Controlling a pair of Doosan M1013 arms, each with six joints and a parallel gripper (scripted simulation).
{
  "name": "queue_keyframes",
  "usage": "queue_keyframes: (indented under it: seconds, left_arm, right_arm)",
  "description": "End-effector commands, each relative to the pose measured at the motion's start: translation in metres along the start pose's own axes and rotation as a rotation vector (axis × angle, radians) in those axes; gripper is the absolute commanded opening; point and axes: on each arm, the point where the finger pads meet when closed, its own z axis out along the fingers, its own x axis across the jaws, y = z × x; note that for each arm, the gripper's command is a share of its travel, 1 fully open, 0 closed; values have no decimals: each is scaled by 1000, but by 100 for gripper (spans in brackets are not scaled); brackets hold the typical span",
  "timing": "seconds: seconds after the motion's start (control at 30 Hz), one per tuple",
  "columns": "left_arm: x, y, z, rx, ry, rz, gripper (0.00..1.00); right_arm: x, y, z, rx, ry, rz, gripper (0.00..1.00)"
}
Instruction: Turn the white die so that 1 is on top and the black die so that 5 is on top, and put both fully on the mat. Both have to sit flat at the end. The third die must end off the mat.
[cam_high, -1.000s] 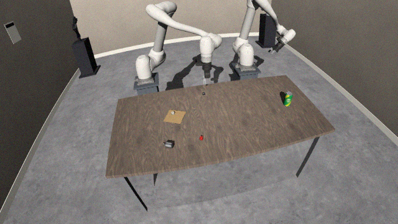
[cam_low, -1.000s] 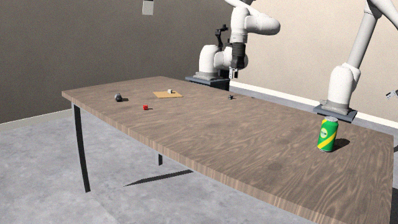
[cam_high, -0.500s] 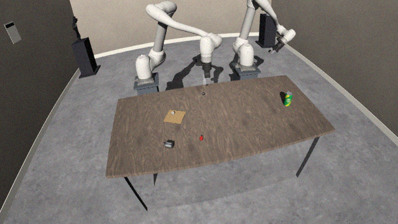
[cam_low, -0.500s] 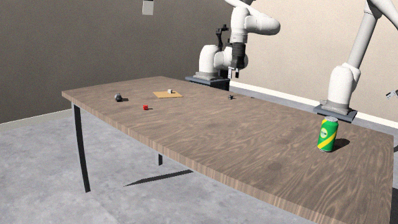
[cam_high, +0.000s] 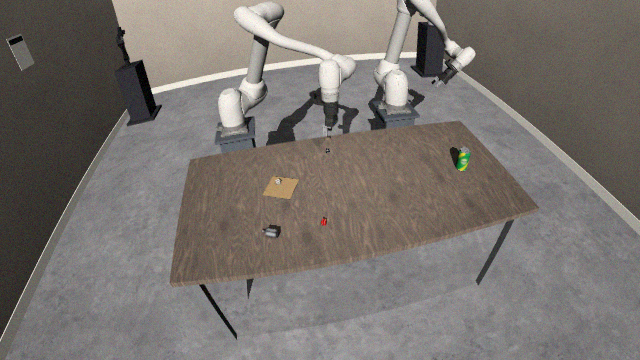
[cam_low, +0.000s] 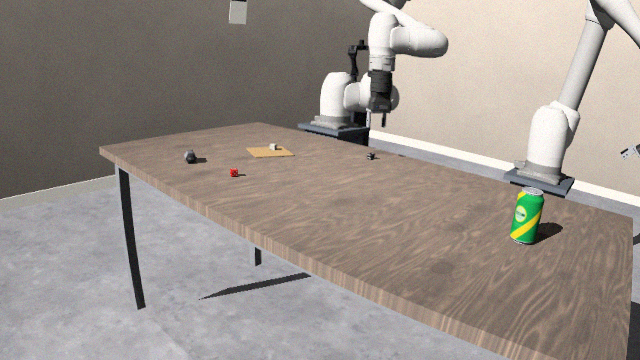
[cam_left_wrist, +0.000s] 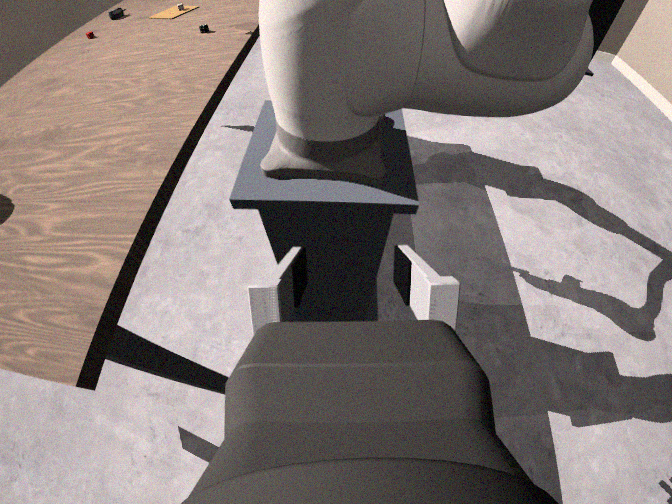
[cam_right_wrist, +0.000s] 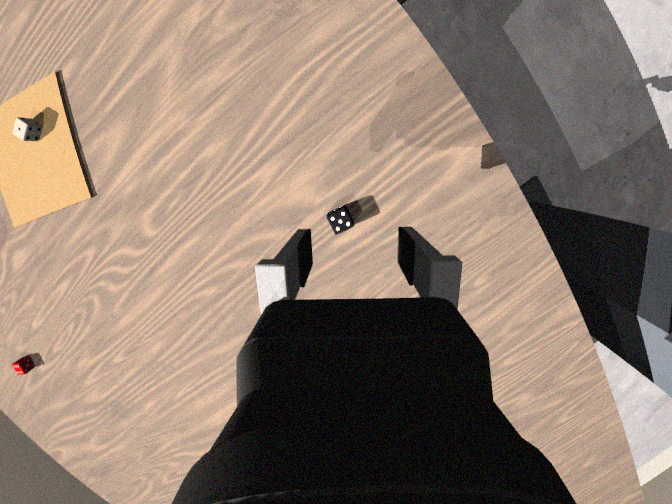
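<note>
The white die (cam_high: 278, 181) (cam_low: 273, 147) (cam_left_wrist: 180, 6) (cam_right_wrist: 27, 129) sits on the tan mat (cam_high: 285, 192) (cam_low: 260, 153) (cam_right_wrist: 43, 173); its top appears to show 1, with 4 on a side. The black die (cam_high: 327, 150) (cam_low: 370, 156) (cam_left_wrist: 204, 28) (cam_right_wrist: 340, 219) lies off the mat near the robot-side table edge, apparently with 5 on top. The red die (cam_high: 324, 221) (cam_low: 234, 172) (cam_left_wrist: 90, 35) (cam_right_wrist: 23, 364) is off the mat. My right gripper (cam_high: 327, 132) (cam_low: 376, 121) (cam_right_wrist: 354, 246) is open and empty, pointing down above the black die's area. My left gripper (cam_left_wrist: 350, 264) is open and empty, away from the table.
A dark grey object (cam_high: 271, 231) (cam_low: 190, 156) (cam_left_wrist: 116, 13) lies beyond the mat, left of the red die in the top view. A green and yellow can (cam_high: 463, 160) (cam_low: 526, 217) stands at the table's far end. The table edge (cam_right_wrist: 518, 179) is near the black die.
</note>
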Motion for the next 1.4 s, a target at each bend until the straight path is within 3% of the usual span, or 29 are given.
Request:
queue_keyframes:
  seconds: [0.0, 0.4, 0.5, 0.57, 1.0, 1.1, 1.17, 1.37]
  left_arm:
    - [0, 0, 0, -1, 0, 0, 100]
    - [0, 0, 0, -1, 0, 0, 100]
    - [0, 0, 0, -1, 0, 0, 100]
    - [0, 0, 0, -1, 0, 0, 100]
    - [0, 0, 0, -1, 0, 0, 100]
    - [0, 0, 0, -1, 0, 0, 100]
    - [0, 0, 0, -1, 0, 0, 100]
    - [0, 0, 0, -1, 0, 0, 100]
  right_arm:
    - [2, -1, 1, -1, -9, 108, 100]
    - [8, -6, 9, -4, -8, 662, 100]
    - [9, -6, 9, -4, -8, 667, 100]
    - [10, -6, 12, -4, -8, 833, 100]
    - [10, -3, 20, -7, -7, 1381, 100]
    - [10, -3, 20, -7, -7, 1403, 100]
    - [9, -2, 22, -7, -7, 1555, 100]
    - [6, 0, 25, -8, -6, 1790, 100]
